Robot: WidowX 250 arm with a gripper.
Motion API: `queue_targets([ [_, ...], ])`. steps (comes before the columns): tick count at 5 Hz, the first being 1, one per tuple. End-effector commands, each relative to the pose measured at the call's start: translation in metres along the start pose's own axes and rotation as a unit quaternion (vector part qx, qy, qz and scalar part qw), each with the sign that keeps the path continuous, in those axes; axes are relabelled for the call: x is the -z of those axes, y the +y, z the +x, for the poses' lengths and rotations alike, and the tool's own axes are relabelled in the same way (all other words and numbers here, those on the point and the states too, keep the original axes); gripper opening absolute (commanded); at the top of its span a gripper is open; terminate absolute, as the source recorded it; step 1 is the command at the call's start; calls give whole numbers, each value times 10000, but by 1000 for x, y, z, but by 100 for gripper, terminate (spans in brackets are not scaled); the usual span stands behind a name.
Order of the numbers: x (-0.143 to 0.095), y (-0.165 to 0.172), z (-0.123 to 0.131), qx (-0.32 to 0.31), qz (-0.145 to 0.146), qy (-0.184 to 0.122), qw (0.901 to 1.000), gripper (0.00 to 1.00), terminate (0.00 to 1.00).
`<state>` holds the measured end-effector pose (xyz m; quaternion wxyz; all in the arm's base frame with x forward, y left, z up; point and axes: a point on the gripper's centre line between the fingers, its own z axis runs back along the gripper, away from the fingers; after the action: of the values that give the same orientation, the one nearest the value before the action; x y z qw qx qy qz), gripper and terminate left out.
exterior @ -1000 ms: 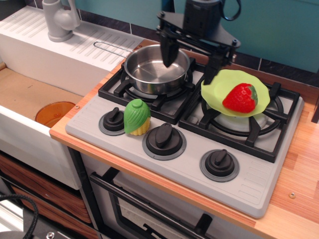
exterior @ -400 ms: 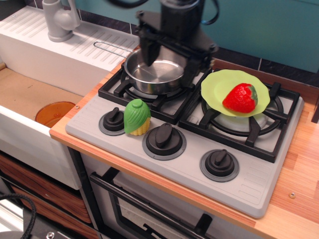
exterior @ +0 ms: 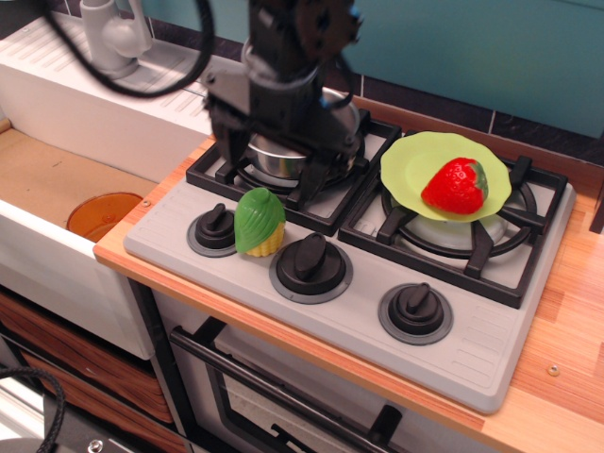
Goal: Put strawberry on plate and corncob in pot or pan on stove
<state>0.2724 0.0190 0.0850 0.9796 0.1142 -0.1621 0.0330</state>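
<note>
The red strawberry (exterior: 457, 185) lies on the lime-green plate (exterior: 415, 160), which rests on the right burner of the grey stove (exterior: 472, 340). The corncob (exterior: 259, 222), green husk with yellow base, stands upright on the stove front between the left and middle knobs. The steel pan (exterior: 276, 159) sits on the left burner, mostly hidden behind my arm. My gripper (exterior: 269, 170) is open and empty, its two dark fingers spread just above and behind the corncob, in front of the pan.
An orange bowl (exterior: 104, 214) sits low in the sink at the left. A grey faucet (exterior: 111, 36) stands on the white drainboard at the back left. Three black knobs (exterior: 310, 261) line the stove front. Wooden counter (exterior: 566, 359) runs along the right.
My gripper has moved from above the pan and plate leftward and toward the front, coming down over the corncob. The strawberry, plate and corncob have not moved.
</note>
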Motion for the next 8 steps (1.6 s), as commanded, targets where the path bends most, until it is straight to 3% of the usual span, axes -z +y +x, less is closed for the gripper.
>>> queue_targets([
  [1, 9, -6, -5, -188, -82, -473, 9987, 100, 0],
  [3, 29, -10, -4, -214, -160, -787, 9965, 100, 0],
  [5, 37, -5, 0, -160, -120, -836, 9963, 100, 0],
  [6, 37, -6, 1, -216, -120, -805, 9964, 0, 0],
  [8, 14, -11, 12, -334, -152, -496, 9981, 0, 0],
])
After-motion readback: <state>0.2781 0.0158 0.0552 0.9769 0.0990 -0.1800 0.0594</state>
